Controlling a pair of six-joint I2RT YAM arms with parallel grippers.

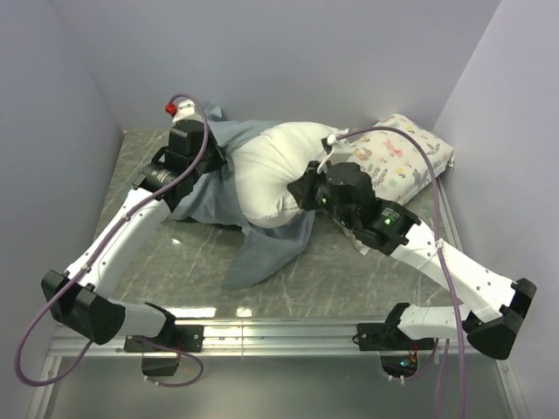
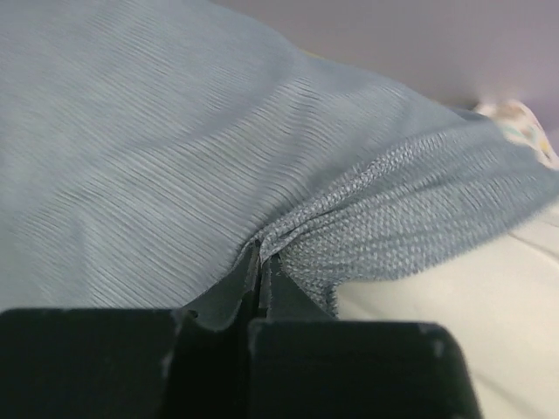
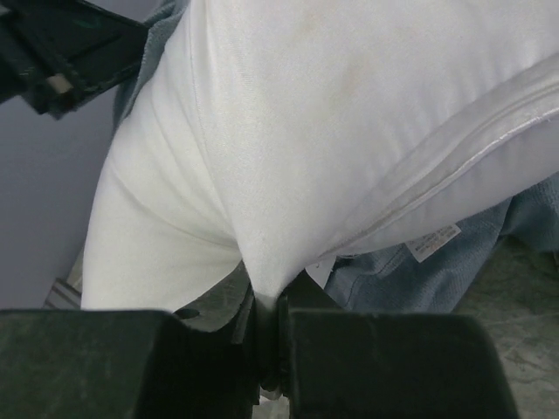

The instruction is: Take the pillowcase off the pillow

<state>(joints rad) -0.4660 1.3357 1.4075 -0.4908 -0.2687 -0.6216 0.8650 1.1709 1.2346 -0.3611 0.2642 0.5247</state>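
Currently left gripper (image 2: pixel 260 262) is pinching pillowcase (image 2: pixel 131 157) fabric, far left; right gripper (image 3: pixel 266 301) is clamping a fold of the pillow (image 3: pixel 288 131), centre.

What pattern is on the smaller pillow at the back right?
Smaller pillow: white with coloured flowers and leaves; best in top view.

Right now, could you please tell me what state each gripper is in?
Left gripper: closed, pinching the pillowcase fabric.
Right gripper: closed, pinching a fold of the white pillow.
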